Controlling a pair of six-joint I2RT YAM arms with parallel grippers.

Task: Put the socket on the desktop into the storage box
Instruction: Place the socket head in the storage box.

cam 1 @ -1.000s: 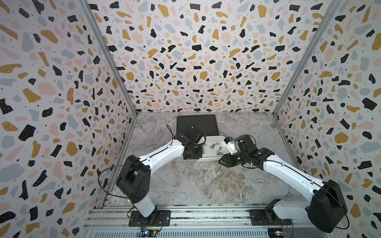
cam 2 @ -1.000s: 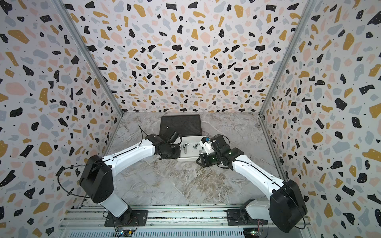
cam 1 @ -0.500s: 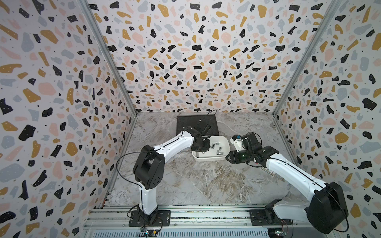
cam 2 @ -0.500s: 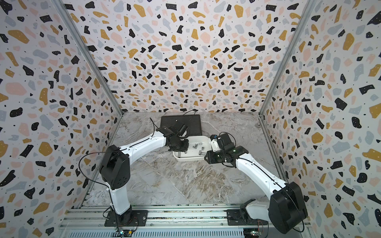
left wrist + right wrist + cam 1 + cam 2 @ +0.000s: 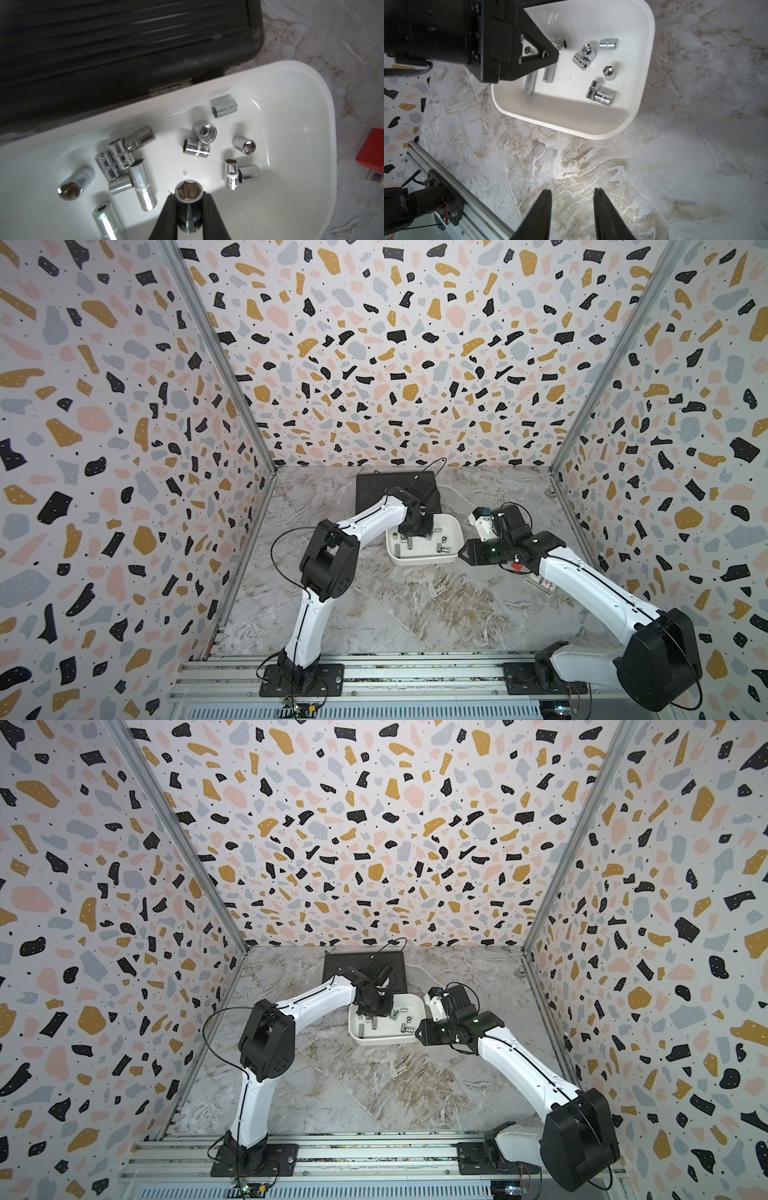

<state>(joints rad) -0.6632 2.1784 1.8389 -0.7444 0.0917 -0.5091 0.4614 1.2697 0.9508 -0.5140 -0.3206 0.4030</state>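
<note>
Both top views: left gripper (image 5: 415,532) hangs over storage box (image 5: 424,561), far-left corner; right gripper (image 5: 461,556) just off its right wall.
L wrist: jaws clenched on chrome hex socket (image 5: 188,209), long axis along the gripper, mouth twd wrist camera, away from glossy white floor (loose sockets (image 5: 143,185) below).
R wrist: fingers (image 5: 542,214) parted, empty, above veined marble desktop (image 5: 591,166).

The marble-patterned table (image 5: 415,605) carries a black ribbed case (image 5: 374,489) lying flat near the back wall, and a white storage box (image 5: 424,561) just beside it, toward the middle.
</note>
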